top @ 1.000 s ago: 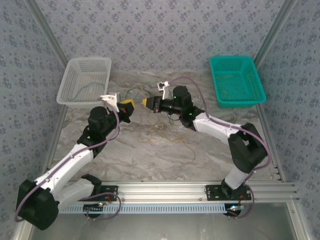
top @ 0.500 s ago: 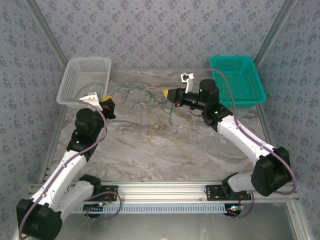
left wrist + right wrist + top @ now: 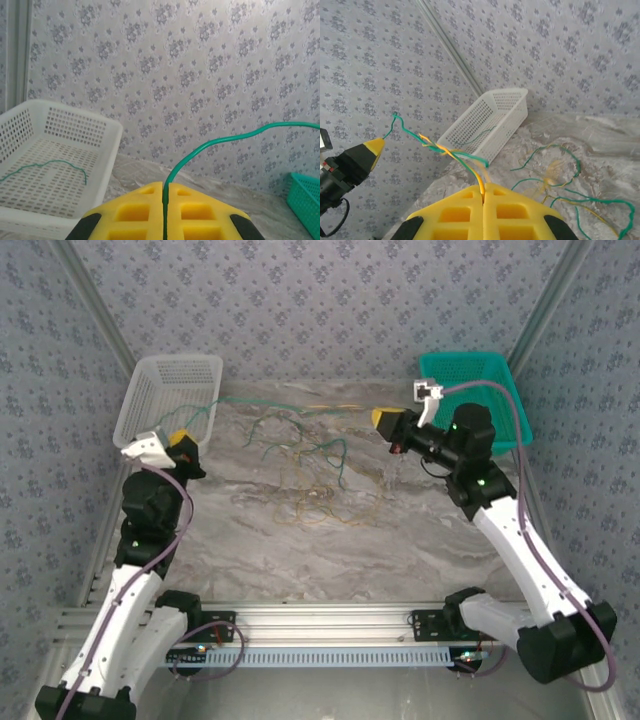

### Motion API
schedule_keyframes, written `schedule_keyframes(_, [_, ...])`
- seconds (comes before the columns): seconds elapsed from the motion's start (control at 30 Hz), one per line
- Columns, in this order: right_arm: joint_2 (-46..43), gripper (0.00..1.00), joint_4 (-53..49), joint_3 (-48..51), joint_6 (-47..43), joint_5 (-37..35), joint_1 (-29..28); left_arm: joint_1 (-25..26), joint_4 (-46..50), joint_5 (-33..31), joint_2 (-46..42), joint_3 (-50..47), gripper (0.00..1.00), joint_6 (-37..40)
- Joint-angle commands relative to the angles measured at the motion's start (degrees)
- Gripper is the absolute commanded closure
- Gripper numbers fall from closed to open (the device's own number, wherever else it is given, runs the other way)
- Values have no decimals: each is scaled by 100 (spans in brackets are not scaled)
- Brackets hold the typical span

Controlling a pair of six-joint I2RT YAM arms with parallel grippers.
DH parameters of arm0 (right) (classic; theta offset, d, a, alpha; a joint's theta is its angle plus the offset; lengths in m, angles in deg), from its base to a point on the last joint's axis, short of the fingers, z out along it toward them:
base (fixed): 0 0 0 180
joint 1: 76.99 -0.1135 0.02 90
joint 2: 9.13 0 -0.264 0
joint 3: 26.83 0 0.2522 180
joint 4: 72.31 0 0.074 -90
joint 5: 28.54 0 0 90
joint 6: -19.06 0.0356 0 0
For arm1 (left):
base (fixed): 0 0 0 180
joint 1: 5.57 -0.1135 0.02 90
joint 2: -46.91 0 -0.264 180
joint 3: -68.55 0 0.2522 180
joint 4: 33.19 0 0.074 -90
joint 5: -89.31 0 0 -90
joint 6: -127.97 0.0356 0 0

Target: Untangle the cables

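Top cam: thin green & yellow wire cables point(image 3: 300, 455) loop loosely on the marbled bench point(image 3: 420, 540), one line stretched taut at the far side. Wrist cams add: left hand point(image 3: 164, 187) pinches a green cable point(image 3: 210, 145), right hand point(image 3: 483, 187) clamps twisted green/yellow strands point(image 3: 455, 155).

Thin green and yellow wire cables point(image 3: 310, 475) lie in loose, tangled loops at the middle of the tabletop point(image 3: 420, 540). One twisted green-yellow strand point(image 3: 260, 401) spans above them, clamped between the left gripper point(image 3: 181, 438) and the right gripper point(image 3: 381, 420).
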Motion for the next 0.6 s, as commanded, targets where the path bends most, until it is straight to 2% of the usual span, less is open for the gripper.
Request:
schedule_keyframes(0.0, [-443, 100, -323, -14, -497, -245, 74, -87, 107, -154, -97, 146, 100, 122])
schedule_keyframes(0.17, [-908, 100, -790, -287, -973, -544, 169, -291, 179, -424, -203, 263, 100, 15])
schedule_keyframes(0.4, [-1187, 100, -1198, -758, -1304, -887, 356, -794, 220, -82, -81, 481, 100, -282])
schedule_keyframes(0.57, [-1196, 100, -1574, -1237, -1451, -1472, 497, -1054, 243, 108, 240, 695, 100, -221])
